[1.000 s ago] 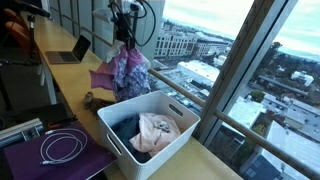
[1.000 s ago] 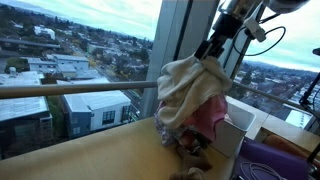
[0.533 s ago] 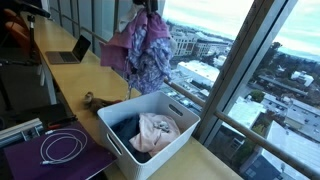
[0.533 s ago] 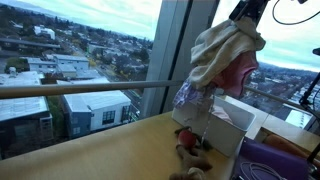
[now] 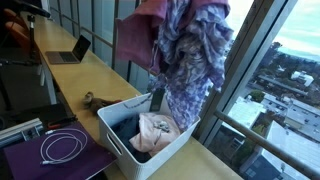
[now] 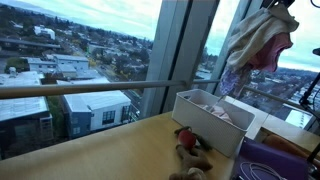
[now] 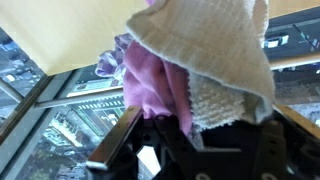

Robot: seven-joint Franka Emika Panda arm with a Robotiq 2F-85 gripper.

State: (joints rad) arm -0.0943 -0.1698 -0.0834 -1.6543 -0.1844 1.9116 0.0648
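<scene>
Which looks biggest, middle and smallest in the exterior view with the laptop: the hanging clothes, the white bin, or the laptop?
1. Hanging clothes, though nearness to the camera may enlarge them.
2. White bin.
3. Laptop, smallest, but farthest away.

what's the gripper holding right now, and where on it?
A bundle of cloths, pink, purple patterned and a cream towel, hanging above the white bin. The gripper is shut on its bunched top; the exact pinch point is hidden by fabric.

So the bundle of cloths (image 5: 180, 50) was hanging up in the air over the white bin (image 5: 120, 135): purple patterned fabric, a pink piece and a cream towel (image 6: 252, 35) bunched together, drooping loosely downward.
</scene>
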